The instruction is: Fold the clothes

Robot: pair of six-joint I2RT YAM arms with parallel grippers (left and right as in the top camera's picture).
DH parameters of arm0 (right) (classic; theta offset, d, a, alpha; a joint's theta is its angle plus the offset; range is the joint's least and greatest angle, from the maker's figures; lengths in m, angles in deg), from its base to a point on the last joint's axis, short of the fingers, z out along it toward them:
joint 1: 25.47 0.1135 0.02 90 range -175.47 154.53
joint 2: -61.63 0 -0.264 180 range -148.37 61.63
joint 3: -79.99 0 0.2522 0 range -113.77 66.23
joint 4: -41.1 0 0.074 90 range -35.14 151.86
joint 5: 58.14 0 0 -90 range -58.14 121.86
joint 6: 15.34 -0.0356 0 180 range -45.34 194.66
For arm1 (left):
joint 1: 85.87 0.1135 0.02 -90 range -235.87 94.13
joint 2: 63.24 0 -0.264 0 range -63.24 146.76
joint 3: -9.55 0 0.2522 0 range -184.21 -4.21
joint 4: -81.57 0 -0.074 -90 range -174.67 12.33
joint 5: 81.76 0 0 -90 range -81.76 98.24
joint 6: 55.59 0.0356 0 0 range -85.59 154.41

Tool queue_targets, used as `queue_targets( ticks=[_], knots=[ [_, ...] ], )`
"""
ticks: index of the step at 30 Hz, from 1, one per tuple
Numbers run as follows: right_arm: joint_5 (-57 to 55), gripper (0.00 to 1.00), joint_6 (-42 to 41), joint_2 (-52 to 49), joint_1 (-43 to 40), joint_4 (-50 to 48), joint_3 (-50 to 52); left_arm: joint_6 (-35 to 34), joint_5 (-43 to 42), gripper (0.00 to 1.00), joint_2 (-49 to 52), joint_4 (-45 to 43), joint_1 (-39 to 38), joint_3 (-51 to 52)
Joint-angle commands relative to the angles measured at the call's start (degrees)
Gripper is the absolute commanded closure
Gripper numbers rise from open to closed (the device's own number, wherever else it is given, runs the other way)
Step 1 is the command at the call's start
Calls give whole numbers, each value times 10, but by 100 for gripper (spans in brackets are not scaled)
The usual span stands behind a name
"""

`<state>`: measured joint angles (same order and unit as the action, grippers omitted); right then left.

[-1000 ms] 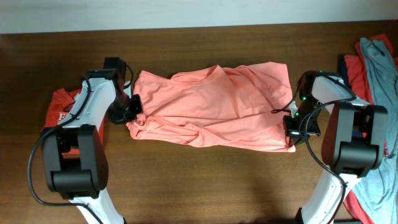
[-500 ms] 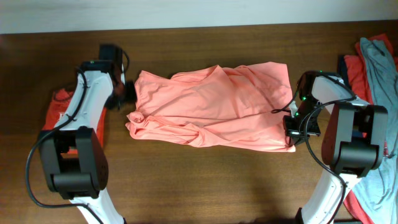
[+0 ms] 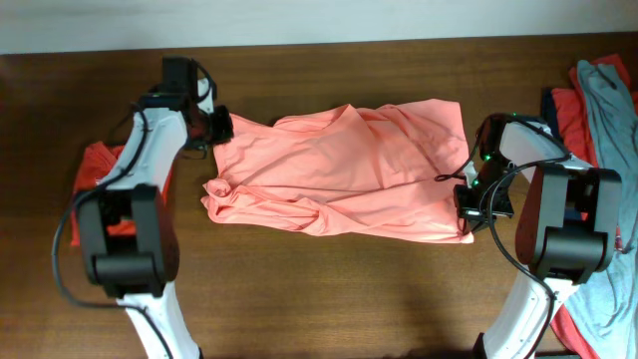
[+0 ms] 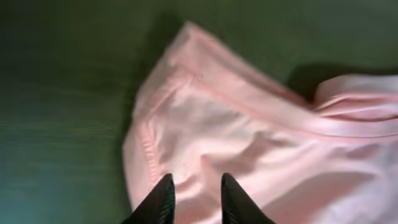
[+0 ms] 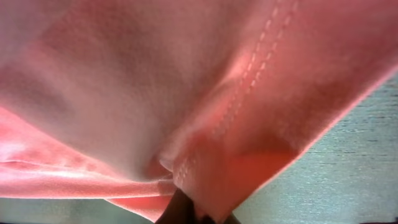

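Observation:
The large salmon-pink T-shirt [image 3: 344,170] lies spread and rumpled across the middle of the wooden table. My left gripper [image 3: 221,126] is open at its far left corner; in the left wrist view its two dark fingers [image 4: 194,186] hover over the hemmed corner of the pink shirt [image 4: 249,137] with nothing between them. My right gripper [image 3: 469,197] is shut on the shirt's right edge; in the right wrist view its fingertips [image 5: 189,208] pinch a stitched fold of the pink shirt [image 5: 205,87].
A red shirt with white lettering [image 3: 98,165] lies under my left arm at the table's left. A heap of red, navy and grey-blue shirts [image 3: 603,100] lies at the right edge, running down to the front right corner.
My left gripper has let go of the shirt's near left corner and moved away to the far left corner. The right arm has not moved.

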<state>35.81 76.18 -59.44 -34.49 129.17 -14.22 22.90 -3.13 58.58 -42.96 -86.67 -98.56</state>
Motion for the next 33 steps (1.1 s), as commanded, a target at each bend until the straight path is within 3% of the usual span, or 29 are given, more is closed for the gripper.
queue_targets(
  ticks=[1,7,14,33],
  knots=[
    [-9,96,-5,-6,-4,-1,4,9,-28,76,40,-1,0,-5],
    [-9,96,-5,-6,-4,-2,4,23,-21,76,58,-17,0,-5],
    [-9,96,-5,-6,-4,-1,4,22,66,76,68,-44,1,-4],
    [2,96,-4,-6,-4,11,4,22,95,77,112,-21,47,-49]
  ],
)
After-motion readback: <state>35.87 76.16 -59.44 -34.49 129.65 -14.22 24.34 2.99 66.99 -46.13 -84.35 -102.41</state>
